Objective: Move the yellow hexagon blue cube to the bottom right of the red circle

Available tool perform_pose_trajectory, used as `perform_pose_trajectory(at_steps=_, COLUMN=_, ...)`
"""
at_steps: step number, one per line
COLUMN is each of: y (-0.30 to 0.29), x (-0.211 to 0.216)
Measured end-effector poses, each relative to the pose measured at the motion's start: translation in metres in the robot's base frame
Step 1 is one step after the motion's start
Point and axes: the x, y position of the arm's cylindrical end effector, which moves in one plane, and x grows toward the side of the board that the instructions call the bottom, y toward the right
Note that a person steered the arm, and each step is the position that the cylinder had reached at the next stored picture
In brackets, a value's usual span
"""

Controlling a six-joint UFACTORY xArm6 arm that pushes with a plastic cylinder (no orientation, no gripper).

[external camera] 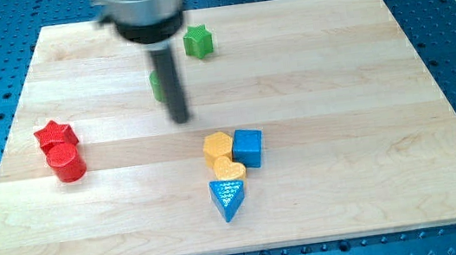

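Note:
The yellow hexagon [217,145] and the blue cube [248,148] sit side by side, touching, just below the board's middle. The red circle [67,163] is a short cylinder at the view's left, with a red star [55,135] touching its top side. My tip [179,119] is on the board above and to the left of the yellow hexagon, a short gap away. The rod hides part of a green block [156,86] behind it.
A yellow heart [230,171] lies just below the hexagon, and a blue triangle [228,199] just below that. A green star [197,41] sits near the view's top. The wooden board [373,171] ends on a blue perforated table.

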Motion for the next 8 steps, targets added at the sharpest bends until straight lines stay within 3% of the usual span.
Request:
perform_pose_trajectory(at_steps=1, y=0.103, x=-0.014)
perform_pose_trajectory(at_steps=2, y=0.118, x=0.034)
perform_pose_trajectory(at_steps=3, y=0.133, x=0.035)
perform_pose_trajectory(at_steps=4, y=0.135, x=0.075)
perform_pose_trajectory(at_steps=5, y=0.125, x=0.078)
perform_pose_trajectory(at_steps=6, y=0.075, x=0.080)
perform_pose_trajectory(at_steps=8, y=0.058, x=0.078)
